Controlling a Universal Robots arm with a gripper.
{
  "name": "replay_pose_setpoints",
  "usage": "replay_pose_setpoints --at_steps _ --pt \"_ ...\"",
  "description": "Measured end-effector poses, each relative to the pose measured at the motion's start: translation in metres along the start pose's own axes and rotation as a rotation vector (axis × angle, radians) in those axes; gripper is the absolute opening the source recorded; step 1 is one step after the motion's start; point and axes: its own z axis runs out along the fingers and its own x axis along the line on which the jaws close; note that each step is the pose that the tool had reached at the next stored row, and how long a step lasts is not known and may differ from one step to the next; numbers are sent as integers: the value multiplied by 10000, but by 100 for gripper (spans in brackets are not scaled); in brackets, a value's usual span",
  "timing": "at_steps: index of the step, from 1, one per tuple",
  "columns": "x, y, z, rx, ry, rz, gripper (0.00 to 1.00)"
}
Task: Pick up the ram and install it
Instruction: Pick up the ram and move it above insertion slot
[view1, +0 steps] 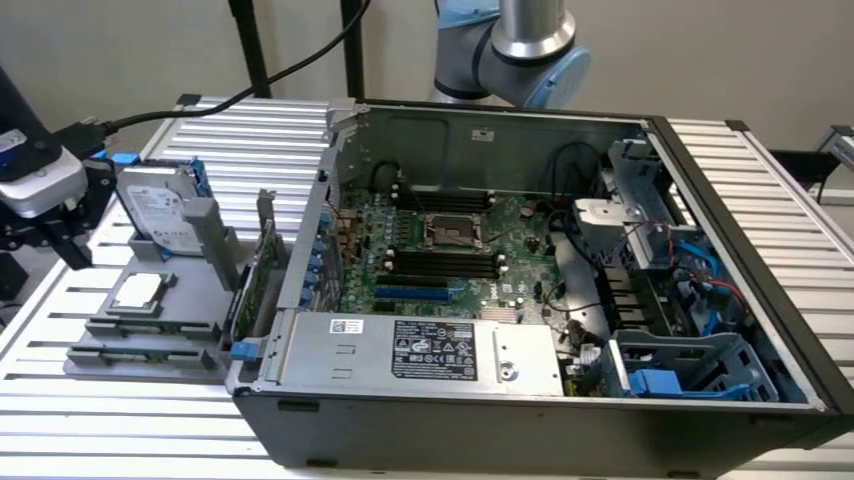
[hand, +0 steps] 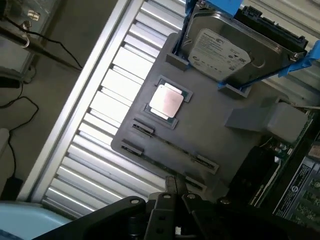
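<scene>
A grey holder (view1: 187, 300) (hand: 210, 135) stands on the slatted table, at the exterior view's left of the open computer case (view1: 534, 300). Two long narrow slots with end clips run along the holder's near side. A thin dark edge in the slot (hand: 172, 146) looks like the ram seen edge-on; I cannot be sure. My gripper (view1: 64, 250) (hand: 175, 182) hangs above the table's left edge, beside the holder and clear of it. Its fingers are shut with nothing between them. In the wrist view the fingertips sit over the end of the nearest slot.
On the holder lie a square silver processor (view1: 138, 290) (hand: 166, 101) and a silver hard drive with blue rails (view1: 160, 210) (hand: 225, 50). A green card (view1: 254, 280) stands upright between holder and case. The motherboard's black memory slots (view1: 441, 262) lie inside the case.
</scene>
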Motion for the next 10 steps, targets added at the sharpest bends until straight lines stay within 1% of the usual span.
replay_pose_setpoints --at_steps 10 --pt "0 -2 36 17 73 -1820 11"
